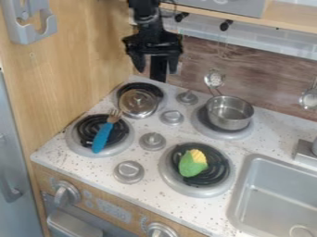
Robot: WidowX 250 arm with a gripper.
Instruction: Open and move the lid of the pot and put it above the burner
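We saw the pot (pixel 230 113) upright and without its cover on the back right burner (pixel 239 134), while the lid (pixel 137 103) was already lying on the back left burner (pixel 148 86), somewhat toward its front side. The gripper (pixel 156 69) hung above and behind the lid, with its two fingers apart and nothing between them. In our judgement the placing was practically done, so the main risk was in touching the lid again. If the gripper came down off centre, it could push the lid by its rim, and because the lid did not sit in the middle, it might slide off the burner. It could also meet the fork (pixel 103 137), whose tines pointed to the lid from the front left burner (pixel 73 142). The wooden wall (pixel 80 60) stood close on one side and the stove knob (pixel 172 117) on the other, so a wide sideways move could hit either one. The toy corn (pixel 193 164) lay on the front right burner (pixel 215 179), near the sink (pixel 249 173), and hardly disturbed this work.
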